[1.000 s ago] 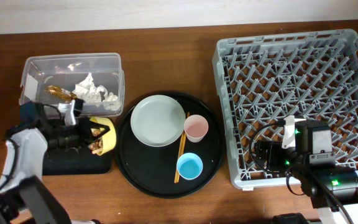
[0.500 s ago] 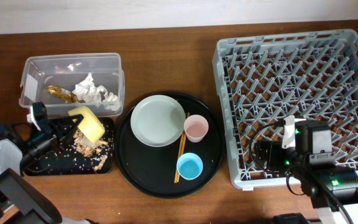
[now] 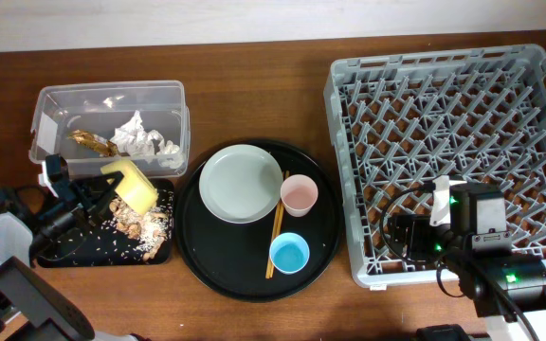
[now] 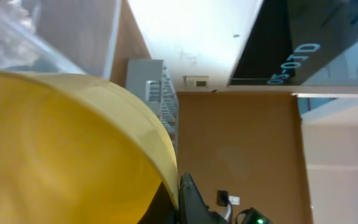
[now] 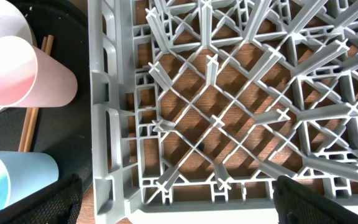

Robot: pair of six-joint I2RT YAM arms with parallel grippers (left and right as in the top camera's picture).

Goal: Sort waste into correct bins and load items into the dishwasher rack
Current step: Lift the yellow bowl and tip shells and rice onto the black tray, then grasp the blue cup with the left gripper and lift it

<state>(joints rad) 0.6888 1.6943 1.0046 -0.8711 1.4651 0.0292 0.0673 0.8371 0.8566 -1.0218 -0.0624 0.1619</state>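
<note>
My left gripper (image 3: 100, 194) is shut on the rim of the small yellow bowl (image 3: 132, 184) and holds it tipped over the shallow black rectangular tray (image 3: 60, 252). Brownish food scraps with pale grains (image 3: 136, 225) lie in that tray. In the left wrist view the bowl (image 4: 61, 149) fills the lower left beside two dark fingertips (image 4: 191, 202). The clear tub (image 3: 55, 102) holds white tissues (image 3: 140, 135) and the gold-brown foil wrapper (image 3: 91, 142). My right gripper (image 5: 179, 202) is open and empty over the front left corner of the grey rack (image 3: 444, 123).
The round black tray (image 3: 197, 258) carries the grey-green plate (image 3: 240, 183), pink cup (image 3: 299, 195), blue cup (image 3: 289, 254) and chopsticks (image 3: 274, 237). The right wrist view shows the rack wall (image 5: 107, 124), pink cup (image 5: 36, 71) and blue cup (image 5: 17, 177).
My left gripper tipped the yellow bowl and the food scraps spilled into the black rectangular tray. The left arm pulled back to the left. The right arm has not moved.
</note>
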